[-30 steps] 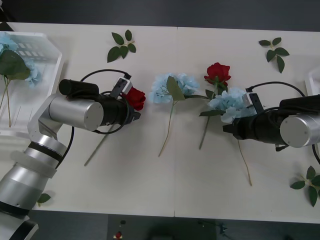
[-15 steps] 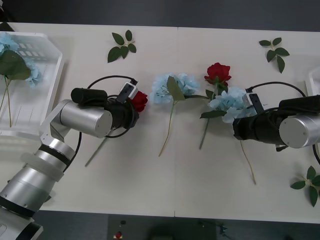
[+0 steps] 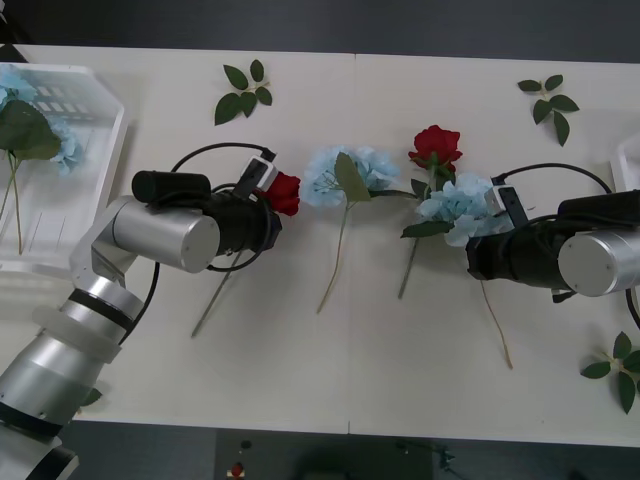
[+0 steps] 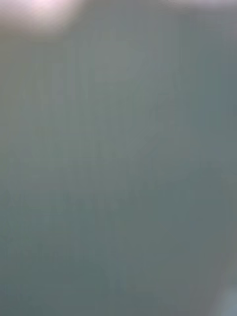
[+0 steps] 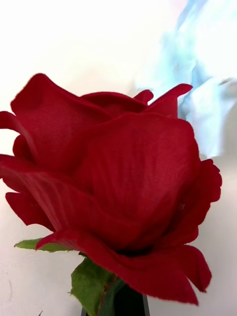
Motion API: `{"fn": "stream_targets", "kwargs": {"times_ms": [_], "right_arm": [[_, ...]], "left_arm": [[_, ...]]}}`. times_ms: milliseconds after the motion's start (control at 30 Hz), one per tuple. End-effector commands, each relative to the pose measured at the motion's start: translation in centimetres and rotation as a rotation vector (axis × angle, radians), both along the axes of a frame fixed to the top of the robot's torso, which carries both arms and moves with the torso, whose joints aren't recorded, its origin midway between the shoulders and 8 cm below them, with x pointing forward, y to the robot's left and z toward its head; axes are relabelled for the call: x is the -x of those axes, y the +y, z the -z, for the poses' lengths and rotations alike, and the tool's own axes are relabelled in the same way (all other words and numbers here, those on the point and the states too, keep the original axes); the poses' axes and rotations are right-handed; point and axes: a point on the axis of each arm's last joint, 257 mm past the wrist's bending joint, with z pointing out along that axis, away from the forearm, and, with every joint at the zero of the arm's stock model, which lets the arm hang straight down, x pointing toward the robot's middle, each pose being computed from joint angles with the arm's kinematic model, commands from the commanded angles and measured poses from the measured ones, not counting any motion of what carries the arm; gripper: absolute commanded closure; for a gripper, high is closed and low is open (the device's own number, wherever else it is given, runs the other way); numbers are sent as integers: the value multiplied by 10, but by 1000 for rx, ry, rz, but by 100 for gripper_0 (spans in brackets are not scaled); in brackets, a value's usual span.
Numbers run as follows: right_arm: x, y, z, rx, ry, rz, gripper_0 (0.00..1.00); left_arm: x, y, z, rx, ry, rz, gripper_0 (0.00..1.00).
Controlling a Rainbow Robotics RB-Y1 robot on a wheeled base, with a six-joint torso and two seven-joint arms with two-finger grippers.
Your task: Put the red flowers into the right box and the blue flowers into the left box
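The left gripper grips a red rose below its bloom, its stem trailing toward seven o'clock over the table. At three o'clock, the right gripper sits against a blue flower; its fingers are shut. The slotted white basket at nine o'clock holds another blue flower.

Flowers relative to left box:
One blue flower inside it — red rose just beyond, blue flower, rose, blue flower farther off; right box farthest.
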Motion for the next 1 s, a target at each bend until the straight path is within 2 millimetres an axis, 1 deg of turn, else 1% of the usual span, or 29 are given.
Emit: {"fn": "stream_targets", "kwargs": {"times_ms": [33,167,200,233,267,300,333,400,433,467,500,600,633,733,767,833,867,933,967,1000], "right_arm": [[-12,15,-25,-86,-29,13,100],[-14,12,-37,-138,-30,24,100],[-14,11,-39,-143,-29,25,100],[-14,11,-42,-155,-29,24,100],[-14,10,-43,-156,-31,25,100],[-14,10,-44,-160,-29,23,100],[-14,10,-44,-160,-29,23,100],[-15,8,-46,-165,-36,27,100],[-16,8,-47,-169,-40,32,53],[-16,7,-47,-170,-42,33,26],[-17,6,-48,-169,-48,35,0],[-19,6,-50,-173,-59,34,0],[-19,6,-50,-173,-58,34,0],[-19,5,-51,-173,-58,35,0],[-19,5,-51,-173,-59,35,0],[-19,4,-52,-177,-57,36,0],[-18,4,-52,-180,-56,36,0],[-17,3,-60,-220,-46,40,0],[-16,3,-63,-237,-43,42,0],[-15,3,-71,-276,-35,42,0]], "left_arm": [[15,3,-54,165,-5,-9,100],[34,-12,-98,332,22,44,100],[37,-15,-105,355,29,55,100],[43,-19,-120,406,38,79,100],[45,-21,-126,424,41,89,100],[51,-25,-143,478,42,111,100],[51,-25,-143,478,42,111,100],[61,-37,-173,597,51,162,100],[66,-43,-184,648,56,185,100],[68,-46,-191,673,56,197,100],[70,-51,-203,719,54,217,100],[77,-69,-240,837,34,276,100],[78,-72,-247,856,28,287,100],[81,-91,-279,929,-4,335,100],[81,-94,-283,941,-11,339,100],[81,-106,-301,973,-42,357,100],[81,-110,-305,974,-52,364,100],[81,-125,-314,988,-82,372,100],[81,-129,-316,992,-90,373,100],[81,-137,-318,998,-104,372,100]]}}
